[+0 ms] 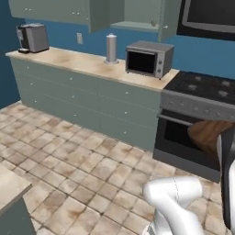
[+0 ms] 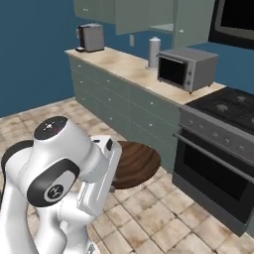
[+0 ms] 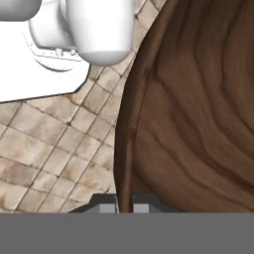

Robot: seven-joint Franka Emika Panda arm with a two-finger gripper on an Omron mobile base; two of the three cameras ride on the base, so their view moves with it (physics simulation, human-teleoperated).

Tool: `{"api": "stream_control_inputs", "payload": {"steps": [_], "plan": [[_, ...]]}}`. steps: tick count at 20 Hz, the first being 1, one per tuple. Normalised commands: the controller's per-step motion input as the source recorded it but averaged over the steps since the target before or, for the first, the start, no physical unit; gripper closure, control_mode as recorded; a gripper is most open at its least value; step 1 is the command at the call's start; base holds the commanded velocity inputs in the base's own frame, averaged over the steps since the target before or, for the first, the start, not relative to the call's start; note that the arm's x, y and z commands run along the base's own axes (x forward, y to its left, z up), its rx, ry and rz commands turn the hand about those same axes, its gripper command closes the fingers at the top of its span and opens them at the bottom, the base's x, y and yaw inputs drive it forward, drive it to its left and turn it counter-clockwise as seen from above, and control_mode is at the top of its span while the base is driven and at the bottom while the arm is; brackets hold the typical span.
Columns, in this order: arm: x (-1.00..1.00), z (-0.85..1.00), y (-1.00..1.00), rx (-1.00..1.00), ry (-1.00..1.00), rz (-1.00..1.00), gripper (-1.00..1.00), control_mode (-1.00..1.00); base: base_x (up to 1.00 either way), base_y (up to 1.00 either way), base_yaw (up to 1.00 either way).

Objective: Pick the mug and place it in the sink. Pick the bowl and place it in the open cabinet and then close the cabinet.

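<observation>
Now my gripper (image 3: 125,207) is clamped on the rim of the wooden bowl (image 2: 136,164), held in the air above the tiled floor (image 1: 78,160), well short of the counter's (image 1: 87,64) front edge. To finish well, I should keep the bowl level and lift it toward the open cabinet (image 1: 137,18) above the microwave (image 1: 149,58).

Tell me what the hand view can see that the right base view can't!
Hand view alone: the gripper pinching the bowl's thin rim, and the wood grain up close over the tiled floor.

Right base view alone: the counter with the microwave, the coffee machine, the oven, and the open cabinet above.

Both: the brown wooden bowl, carried above the floor tiles.
</observation>
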Motion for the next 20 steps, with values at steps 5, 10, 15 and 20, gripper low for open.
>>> {"api": "stream_control_inputs", "payload": {"steps": [5,10,15,20], "plan": [[0.0,0.0,0.0,0.0,0.0,0.0,1.0,1.0,1.0,-0.12,0.0],[0.0,0.0,0.0,0.0,0.0,0.0,1.0,1.0,0.88,-0.01,0.02],[0.0,0.0,0.0,0.0,0.0,0.0,1.0,1.0,0.4,0.0,0.19],[0.0,0.0,0.0,0.0,0.0,0.0,1.0,1.0,0.59,0.0,0.34]]}}
